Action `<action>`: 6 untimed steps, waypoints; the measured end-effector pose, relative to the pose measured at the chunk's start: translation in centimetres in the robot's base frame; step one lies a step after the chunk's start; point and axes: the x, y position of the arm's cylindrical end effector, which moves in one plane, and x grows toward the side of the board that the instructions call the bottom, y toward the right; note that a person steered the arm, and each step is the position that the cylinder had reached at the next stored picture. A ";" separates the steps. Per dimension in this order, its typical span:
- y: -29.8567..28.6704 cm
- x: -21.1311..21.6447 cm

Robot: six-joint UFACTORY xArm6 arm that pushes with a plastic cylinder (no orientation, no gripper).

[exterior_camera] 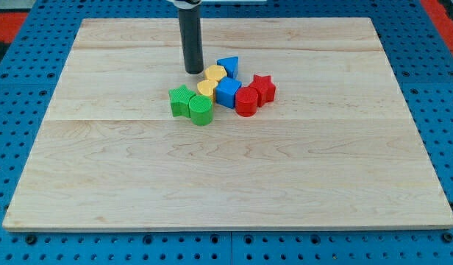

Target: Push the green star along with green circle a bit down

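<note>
The green star (180, 101) and the green circle (201, 110) sit touching each other near the board's middle, the star on the left. My tip (193, 71) stands on the board just above them, toward the view's top, a short gap from the star and close to the left of the yellow blocks. The dark rod rises straight up out of the view's top.
A cluster lies right of the green pair: two yellow blocks (210, 79), a blue triangle (229, 65), a blue block (228, 92), a red circle (246, 101) and a red star (262, 87). The wooden board (226, 177) lies on a blue pegboard (28, 44).
</note>
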 end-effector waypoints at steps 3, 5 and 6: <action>-2.0 6.3; -2.4 6.4; -3.6 6.4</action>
